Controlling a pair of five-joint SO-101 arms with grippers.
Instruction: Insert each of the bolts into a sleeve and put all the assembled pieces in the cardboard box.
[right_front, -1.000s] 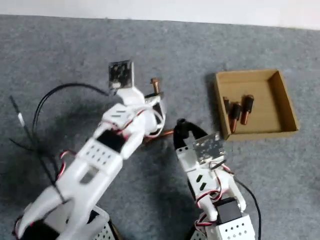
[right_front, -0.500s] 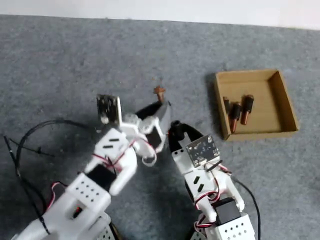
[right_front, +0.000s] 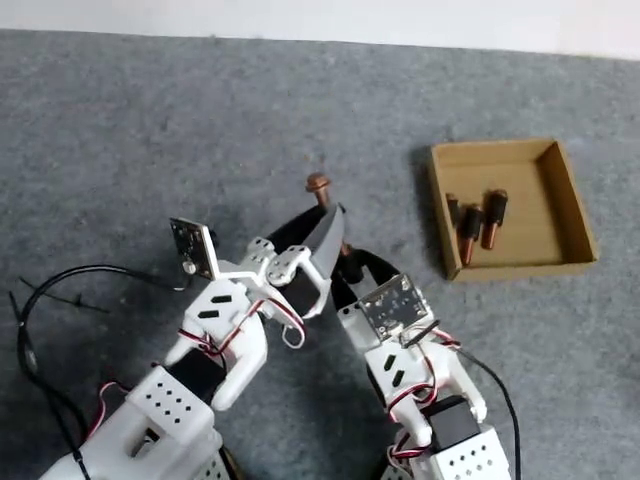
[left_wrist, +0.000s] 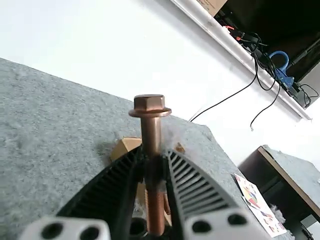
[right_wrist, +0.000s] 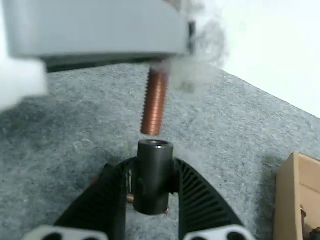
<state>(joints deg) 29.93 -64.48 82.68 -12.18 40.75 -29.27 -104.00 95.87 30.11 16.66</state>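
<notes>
Two stiff, probably slick metal parts: left jaws grip the copper bolt (left_wrist: 151, 150) by its shank, right jaws hold the black sleeve (right_wrist: 154, 175) low, mouth free.

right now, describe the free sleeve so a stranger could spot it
Beside the cardboard box, the right gripper holds a dark sleeve. Its open end faces the tip of a copper bolt. Unlike the pieces in the box, its bore is empty.
</notes>
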